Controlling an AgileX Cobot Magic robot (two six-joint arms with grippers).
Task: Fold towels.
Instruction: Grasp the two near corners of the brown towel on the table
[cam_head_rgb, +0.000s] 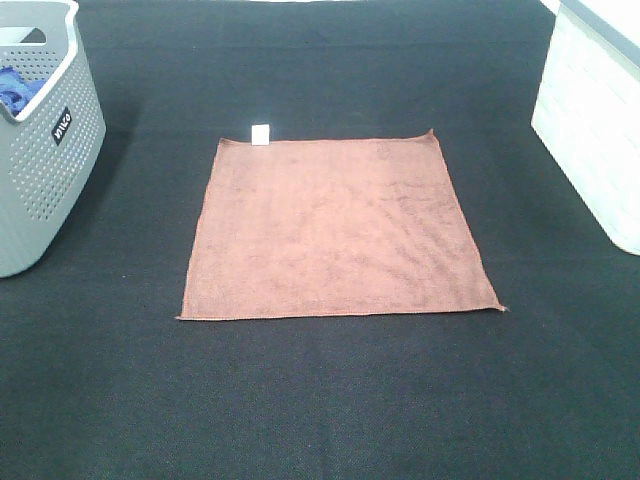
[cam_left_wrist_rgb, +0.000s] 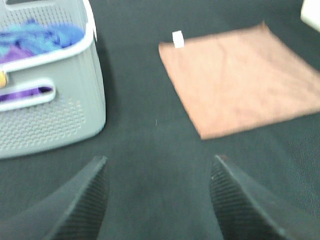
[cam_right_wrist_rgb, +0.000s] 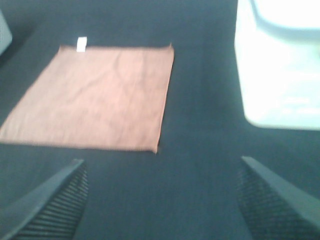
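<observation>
Towel (cam_head_rgb: 340, 230) between basket (cam_head_rgb: 60, 170) and, perhaps, bin (cam_head_rgb: 590, 130); left gripper (cam_left_wrist_rgb: 160, 160), right gripper (cam_right_wrist_rgb: 162, 162) spread wide, empty.

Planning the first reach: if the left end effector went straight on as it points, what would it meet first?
Probably the bare black tabletop, in the gap between basket and towel; the left end effector lines up with neither, though depth is unclear.

Rust-brown square towel (cam_head_rgb: 338, 228), spread flat and unfolded in a single layer at the middle of the dark counter (cam_head_rgb: 330, 400). Faintly creased, edges nearly straight. Small white tag (cam_head_rgb: 260, 134) poking out along the far edge, near its left corner.
</observation>
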